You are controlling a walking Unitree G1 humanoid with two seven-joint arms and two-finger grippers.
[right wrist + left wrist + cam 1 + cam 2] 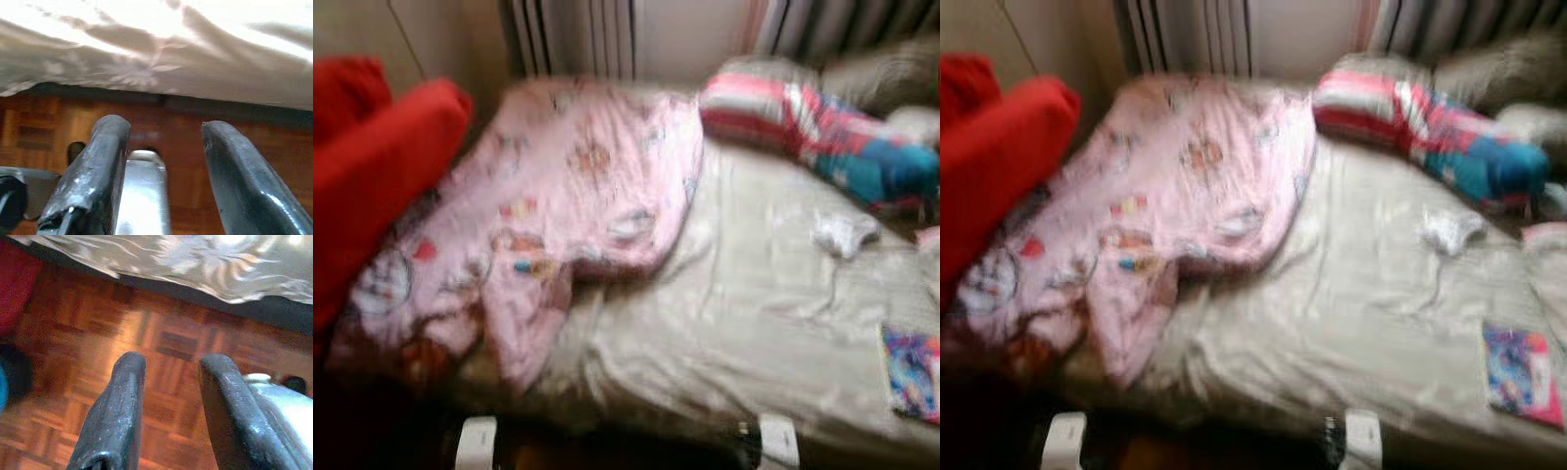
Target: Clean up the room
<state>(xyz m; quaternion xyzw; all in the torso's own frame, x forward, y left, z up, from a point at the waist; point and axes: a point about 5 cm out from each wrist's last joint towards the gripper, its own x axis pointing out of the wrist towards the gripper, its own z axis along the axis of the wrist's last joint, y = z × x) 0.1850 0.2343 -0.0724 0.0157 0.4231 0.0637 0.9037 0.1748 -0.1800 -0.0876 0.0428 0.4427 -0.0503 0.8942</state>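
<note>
You're facing the bed, its pale sheet ahead of and above both pincers, which hang low over the wooden floor at the bed's near edge. The left pincer is parted with nothing between its fingers; the right pincer likewise, gaping and empty. The head views are blurred, so take the details loosely. The pink blanket lies crumpled up-and-left, its long axis running from the far wall down toward your left pincer, so that's the nearer arm, I'd say. Red cushions sit further left. The striped pillow lies far right, then the small white cloth and the colourful booklet, closest to your right pincer. No containers to report.
</note>
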